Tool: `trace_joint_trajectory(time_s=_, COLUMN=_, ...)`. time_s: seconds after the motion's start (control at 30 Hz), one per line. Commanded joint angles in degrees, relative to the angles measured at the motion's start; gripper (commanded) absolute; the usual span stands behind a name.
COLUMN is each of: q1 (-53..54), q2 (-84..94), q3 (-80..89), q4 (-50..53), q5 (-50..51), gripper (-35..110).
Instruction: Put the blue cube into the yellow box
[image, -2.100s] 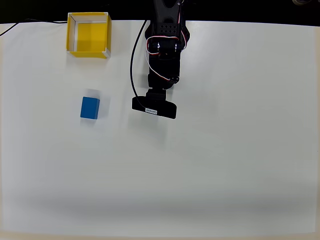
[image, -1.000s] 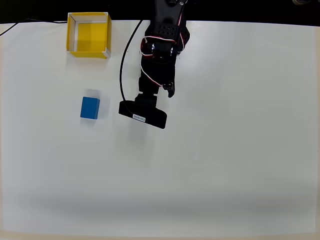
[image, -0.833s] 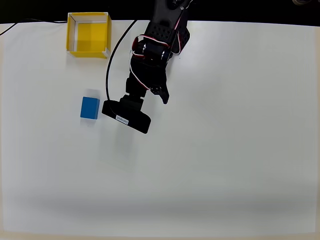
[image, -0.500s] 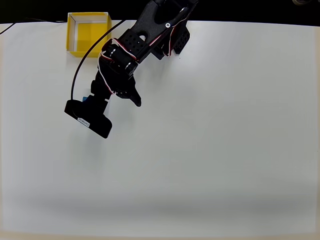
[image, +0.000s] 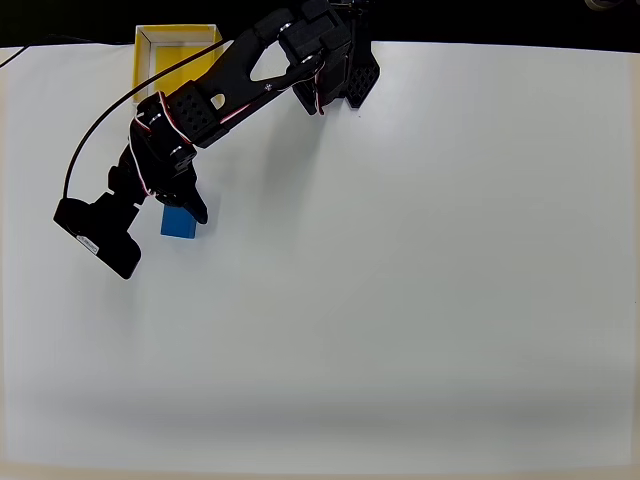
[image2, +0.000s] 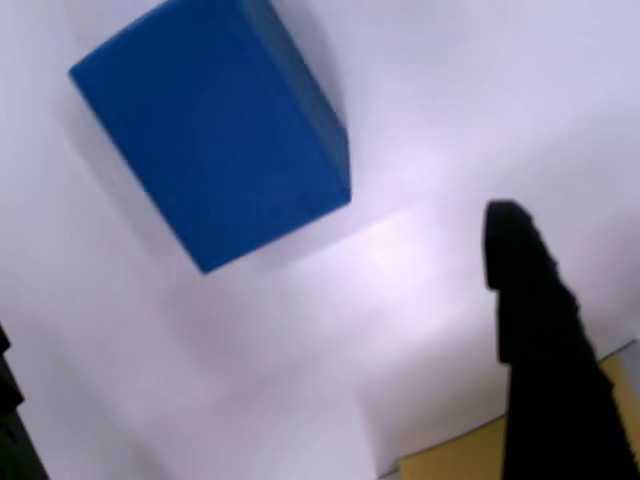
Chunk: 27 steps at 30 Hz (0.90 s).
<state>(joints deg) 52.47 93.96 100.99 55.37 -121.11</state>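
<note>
Having swung left across the white table (image: 420, 300), the black gripper (image2: 300, 330), jaws spread and empty, hung over the small matte blue cube (image: 181, 222), below the square yellow box (image: 150, 45), ready to grasp.

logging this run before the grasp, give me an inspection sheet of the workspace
surface: white table, flat and bare over most of its area.
job's things: blue cube rests on the table, not in the yellow box, which stands at the top left of the overhead view, partly covered by the arm.
clutter: nothing seen.
gripper: gripper is open; in the wrist view one dark finger stands clear of the blue cube, with nothing held.
cables: a black cable arcs from the arm's base to the wrist; red and white wires run along the arm.
surroundings: dark strip beyond the table's far edge; nothing else seen.
</note>
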Motion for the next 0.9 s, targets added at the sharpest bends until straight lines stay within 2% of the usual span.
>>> trace_joint_trajectory(time_s=0.0, q1=1.1, q2=-0.2, q3=-7.3, q4=-1.5, q5=-1.1, gripper=54)
trace_joint_trajectory(time_s=0.4, q1=-1.7, q2=-6.6, q3=-6.7, q4=-4.0, q5=2.5, gripper=54)
trace_joint_trajectory(time_s=0.7, q1=-2.8, q2=-7.8, q3=2.1, q4=-16.7, q5=4.0, gripper=52)
trace_joint_trajectory(time_s=0.87, q1=-3.5, q2=-8.5, q3=4.0, q4=-17.8, q5=4.6, gripper=51)
